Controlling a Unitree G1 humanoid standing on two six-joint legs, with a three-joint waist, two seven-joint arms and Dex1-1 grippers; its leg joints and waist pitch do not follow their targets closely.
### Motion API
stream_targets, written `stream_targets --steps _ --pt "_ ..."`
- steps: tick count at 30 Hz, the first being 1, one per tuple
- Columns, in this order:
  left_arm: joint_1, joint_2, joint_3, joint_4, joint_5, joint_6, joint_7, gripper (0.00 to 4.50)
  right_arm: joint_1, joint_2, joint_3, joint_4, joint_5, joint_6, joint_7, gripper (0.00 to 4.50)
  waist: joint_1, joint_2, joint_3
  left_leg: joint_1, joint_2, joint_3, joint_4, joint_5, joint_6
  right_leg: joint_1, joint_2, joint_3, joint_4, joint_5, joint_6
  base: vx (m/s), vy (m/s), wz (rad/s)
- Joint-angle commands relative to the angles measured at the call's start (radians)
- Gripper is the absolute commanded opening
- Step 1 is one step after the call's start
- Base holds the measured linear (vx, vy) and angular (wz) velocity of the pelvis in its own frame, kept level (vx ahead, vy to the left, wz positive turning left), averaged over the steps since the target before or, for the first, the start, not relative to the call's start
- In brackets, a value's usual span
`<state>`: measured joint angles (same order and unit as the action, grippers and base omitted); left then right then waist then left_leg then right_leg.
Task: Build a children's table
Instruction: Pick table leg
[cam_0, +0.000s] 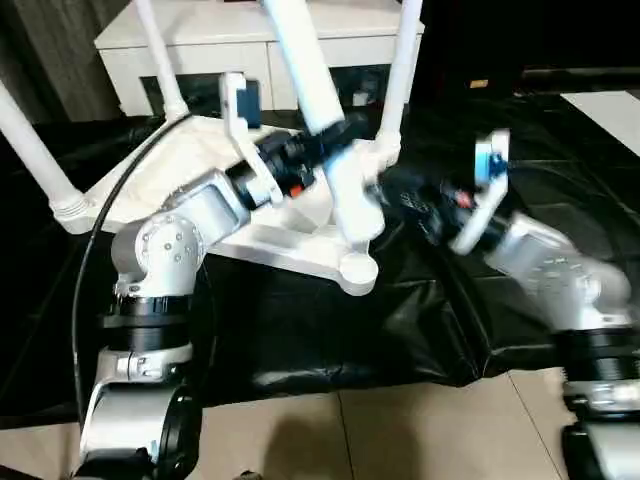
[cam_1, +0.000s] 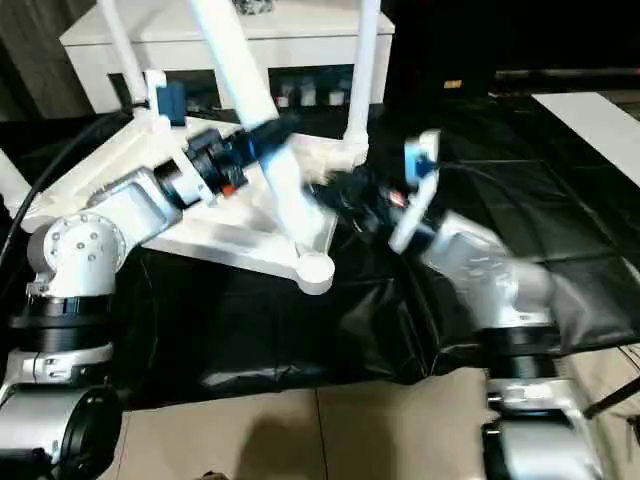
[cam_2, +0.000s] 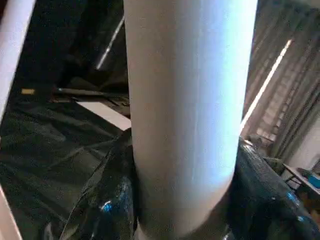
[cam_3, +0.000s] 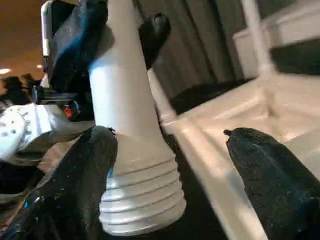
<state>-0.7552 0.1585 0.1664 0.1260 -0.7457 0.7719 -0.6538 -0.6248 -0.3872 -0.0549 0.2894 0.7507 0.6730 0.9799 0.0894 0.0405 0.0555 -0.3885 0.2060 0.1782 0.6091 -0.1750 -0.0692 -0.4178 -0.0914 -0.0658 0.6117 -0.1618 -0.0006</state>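
Note:
The children's table lies upside down on a black sheet, its ribbed white underside (cam_0: 185, 150) facing up. Three tapered legs stand in corner sockets: one at the left (cam_0: 35, 150) and two at the back (cam_0: 160, 60) (cam_0: 400, 80). My left gripper (cam_0: 333, 135) is shut on the fourth leg (cam_0: 300, 60), which leans over the empty front corner socket (cam_0: 357, 272). In the right wrist view the leg's threaded end (cam_3: 142, 195) hangs between my right gripper's fingers (cam_3: 85, 185). The right gripper (cam_0: 400, 192) is open, just right of the leg's lower part.
A white cabinet (cam_0: 200, 45) with dark doors stands close behind the table. A flat white board (cam_0: 610, 110) lies at the far right on the black sheet (cam_0: 330, 330). Tiled floor (cam_0: 400, 430) shows in front of the sheet's edge.

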Motion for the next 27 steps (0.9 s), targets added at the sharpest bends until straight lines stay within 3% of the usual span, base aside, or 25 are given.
stream_targets --steps 1,3,11,12,14,27 --pt "-0.008 0.012 -0.013 -0.039 -0.022 0.015 -0.030 1.97 -0.031 -0.015 0.017 0.002 0.016 0.048 0.035 3.92 0.004 -0.024 -0.079 0.015 0.008 0.003 -0.064 -0.140 0.048 0.062 -0.036 0.030 -0.064 -0.199 -0.222 0.000 0.000 0.00" --pt "-0.003 0.013 -0.023 -0.049 -0.035 0.028 -0.048 1.97 -0.050 -0.024 0.029 0.012 0.021 0.086 0.073 3.92 0.006 -0.024 -0.078 0.015 0.010 0.003 -0.064 -0.135 0.045 0.061 -0.037 0.030 -0.062 -0.194 -0.223 0.000 0.000 0.00" --pt "0.016 0.010 -0.061 -0.076 -0.050 0.051 -0.091 1.97 -0.088 -0.035 0.091 0.051 -0.026 0.096 0.158 3.92 0.009 -0.029 -0.079 0.014 0.011 0.003 -0.063 -0.123 0.042 0.061 -0.038 0.030 -0.061 -0.185 -0.224 0.000 0.000 0.00" --pt "0.016 0.010 -0.063 -0.076 -0.049 0.052 -0.092 1.97 -0.091 -0.034 0.096 0.053 -0.030 0.098 0.167 3.65 0.009 -0.031 -0.079 0.014 0.011 0.003 -0.063 -0.123 0.040 0.062 -0.038 0.030 -0.061 -0.184 -0.224 0.000 0.000 0.00" --pt "0.018 0.010 -0.064 -0.079 -0.053 0.056 -0.094 1.97 -0.098 -0.032 0.102 0.058 -0.038 0.103 0.178 3.65 0.010 -0.031 -0.080 0.014 0.011 0.003 -0.063 -0.121 0.039 0.061 -0.038 0.030 -0.059 -0.178 -0.226 0.000 0.000 0.00" --pt "0.035 0.021 -0.078 -0.095 -0.051 0.051 -0.112 1.97 -0.085 -0.045 0.138 0.032 -0.078 0.096 0.223 2.52 0.011 -0.034 -0.079 0.014 0.012 0.003 -0.062 -0.111 0.038 0.062 -0.037 0.031 -0.055 -0.149 -0.237 0.000 0.000 0.00"
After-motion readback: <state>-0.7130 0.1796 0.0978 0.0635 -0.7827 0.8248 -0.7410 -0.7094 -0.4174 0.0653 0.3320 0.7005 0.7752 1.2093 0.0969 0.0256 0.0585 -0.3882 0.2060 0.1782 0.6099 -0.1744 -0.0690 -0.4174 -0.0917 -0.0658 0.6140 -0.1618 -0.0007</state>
